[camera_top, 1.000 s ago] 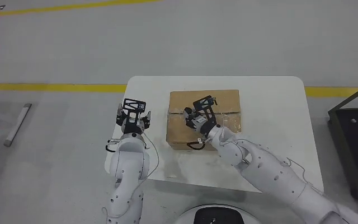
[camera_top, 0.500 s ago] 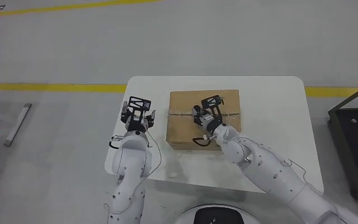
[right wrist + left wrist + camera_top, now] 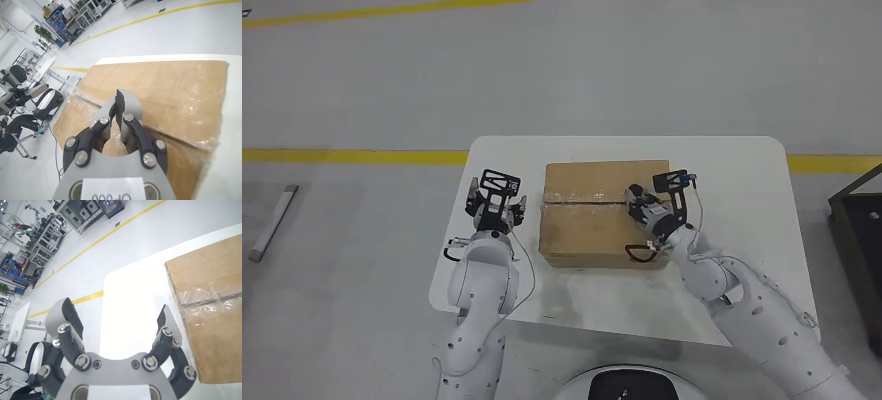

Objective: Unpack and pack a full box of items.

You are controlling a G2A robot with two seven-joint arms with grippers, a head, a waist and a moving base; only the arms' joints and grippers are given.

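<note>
A closed cardboard box (image 3: 592,215) stands in the middle of the white table (image 3: 742,190), with clear tape (image 3: 90,102) over the seam between its top flaps. My left gripper (image 3: 495,200) hangs open just off the box's left side, level with the taped end (image 3: 200,300); nothing sits between its fingers (image 3: 72,315). My right gripper (image 3: 638,196) is shut and empty, low over the right part of the box top (image 3: 160,85), with its tip (image 3: 119,92) pointing slantwise across the seam.
Bare table (image 3: 128,294) lies to the left of the box and a wider strip to its right. A dark bin (image 3: 857,250) stands on the floor past the table's right edge.
My right gripper has travelled from the middle of the box top to its right end. The left gripper has shifted a little toward the box's side.
</note>
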